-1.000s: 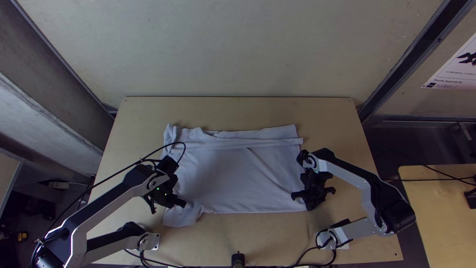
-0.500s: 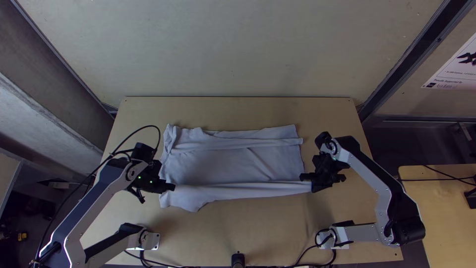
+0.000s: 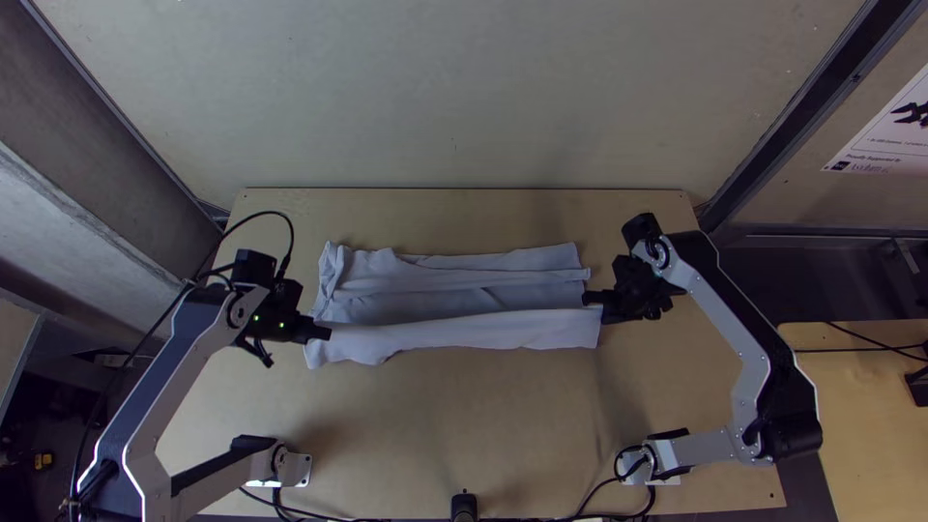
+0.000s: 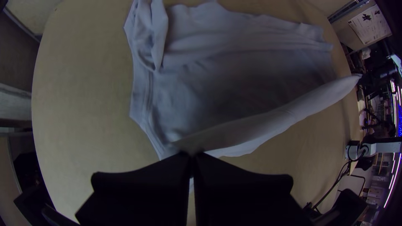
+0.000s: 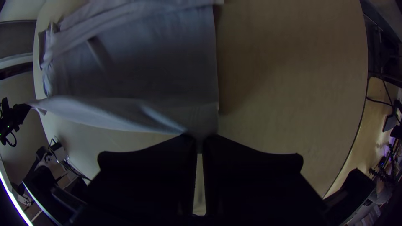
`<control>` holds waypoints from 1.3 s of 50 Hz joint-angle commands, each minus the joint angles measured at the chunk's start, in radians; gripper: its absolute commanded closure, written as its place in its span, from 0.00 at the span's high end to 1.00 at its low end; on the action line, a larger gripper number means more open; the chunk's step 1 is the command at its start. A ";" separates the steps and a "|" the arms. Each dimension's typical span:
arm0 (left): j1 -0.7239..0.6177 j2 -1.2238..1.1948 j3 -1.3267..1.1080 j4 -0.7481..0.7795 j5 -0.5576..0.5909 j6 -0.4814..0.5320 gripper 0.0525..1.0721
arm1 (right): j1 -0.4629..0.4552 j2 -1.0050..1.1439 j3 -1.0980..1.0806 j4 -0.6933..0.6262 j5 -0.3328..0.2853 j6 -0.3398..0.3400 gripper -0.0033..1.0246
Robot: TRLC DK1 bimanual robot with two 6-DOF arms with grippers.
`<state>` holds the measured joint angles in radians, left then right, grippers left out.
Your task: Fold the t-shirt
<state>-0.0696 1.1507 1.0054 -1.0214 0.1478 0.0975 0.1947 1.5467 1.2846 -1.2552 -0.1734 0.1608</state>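
Observation:
The pale t-shirt (image 3: pixel 454 331) lies across the middle of the table, its far part folded into a band and its near edge lifted in a raised strip. At that strip's left end is my left gripper (image 3: pixel 323 332); my right gripper (image 3: pixel 590 298) is at its right end. In the left wrist view, the left gripper (image 4: pixel 191 155) is shut on the near edge of the t-shirt (image 4: pixel 247 79). The right wrist view has the right gripper (image 5: pixel 201 140) pinching the other end of the t-shirt's edge (image 5: pixel 146 62), which stretches taut between both.
Bare wood of the table (image 3: pixel 464 435) lies on the near side of the cloth, with more along the far edge. A small black post (image 3: pixel 464 505) stands at the near edge, with cables beside it.
Both grippers have moved up the picture and outward, then farther up, carrying the t-shirt's near edge toward the folded band. The flat area between has narrowed.

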 commanded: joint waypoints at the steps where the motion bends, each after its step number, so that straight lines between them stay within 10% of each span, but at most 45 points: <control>1: 0.008 0.053 0.070 0.014 0.006 0.031 0.03 | -0.009 0.061 0.068 0.005 -0.001 0.022 0.03; 65: 0.013 0.731 0.539 0.164 -0.007 0.093 0.03 | -0.031 0.641 0.559 0.071 0.008 0.020 0.04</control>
<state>-0.0631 1.8526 1.5635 -0.8856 0.1459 0.1768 0.1761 2.1586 1.8542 -1.2137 -0.1726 0.1642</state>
